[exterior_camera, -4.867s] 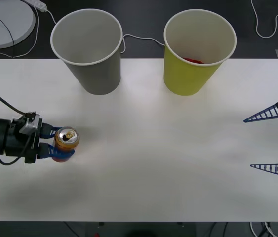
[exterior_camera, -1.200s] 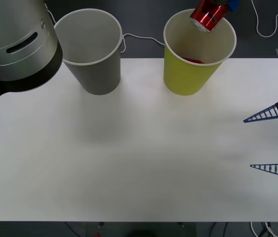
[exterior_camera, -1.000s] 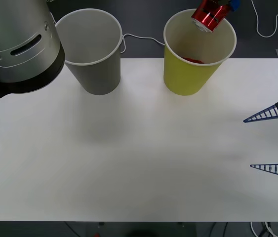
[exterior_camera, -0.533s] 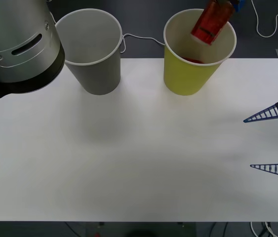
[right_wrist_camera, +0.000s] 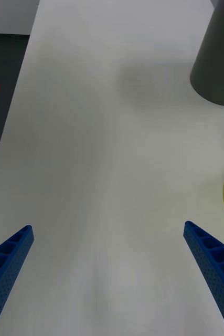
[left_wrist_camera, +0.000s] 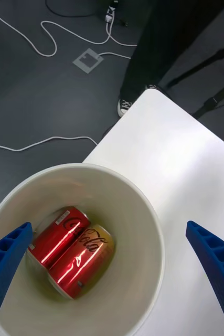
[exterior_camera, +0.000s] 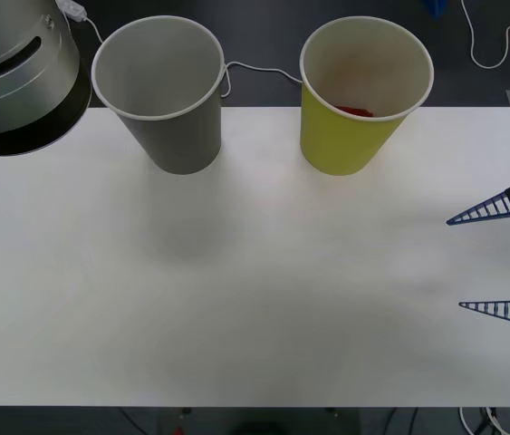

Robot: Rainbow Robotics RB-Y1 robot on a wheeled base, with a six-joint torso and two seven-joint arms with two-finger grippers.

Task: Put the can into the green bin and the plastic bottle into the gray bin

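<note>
Two red cans (left_wrist_camera: pixel 72 252) lying in the green bin (exterior_camera: pixel 366 95), white table (exterior_camera: pixel 255 272), dark cabled floor (left_wrist_camera: pixel 33 79), both end effectors spread.

Left gripper (left_wrist_camera: pixel 112 278) raised high, fingers spread wide. Right gripper (exterior_camera: pixel 499 261) low at right edge, fingers apart.

Can (left_wrist_camera: pixel 82 253) in green bin (exterior_camera: pixel 354 145) (rightmost)

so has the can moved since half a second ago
Yes. It was tilted at the green bin's far rim, held from above; now it lies on its side at the bin's bottom beside another can, with the open left gripper above.
</note>
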